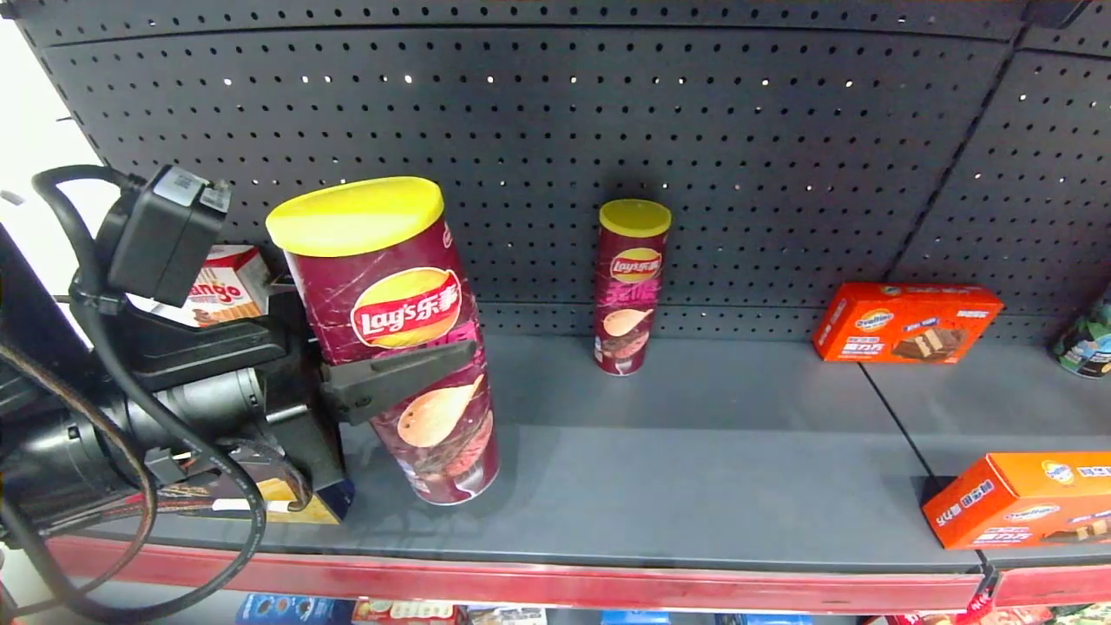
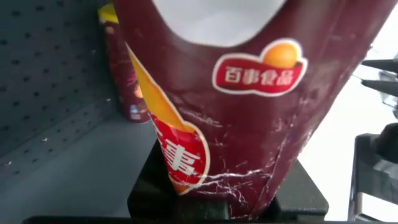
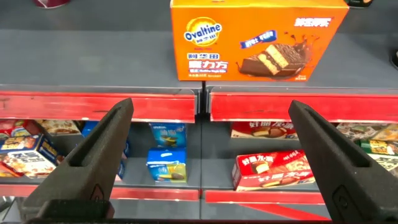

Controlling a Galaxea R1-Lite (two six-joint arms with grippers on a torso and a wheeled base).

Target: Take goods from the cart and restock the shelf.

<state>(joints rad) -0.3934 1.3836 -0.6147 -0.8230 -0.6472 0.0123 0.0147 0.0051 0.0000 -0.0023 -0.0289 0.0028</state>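
Left jaws clench the tilted can (image 1: 391, 286) at mid-body, likely light, slick and crushable; right jaws gape before the shelf (image 1: 694, 486).

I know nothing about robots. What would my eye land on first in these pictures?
First comes the big maroon chip can with its yellow lid, tilted and clamped in the left gripper at the front left of the shelf. A second can stands upright against the back panel. To the right lie two bright orange boxes, a back box and a front box at the shelf's edge.
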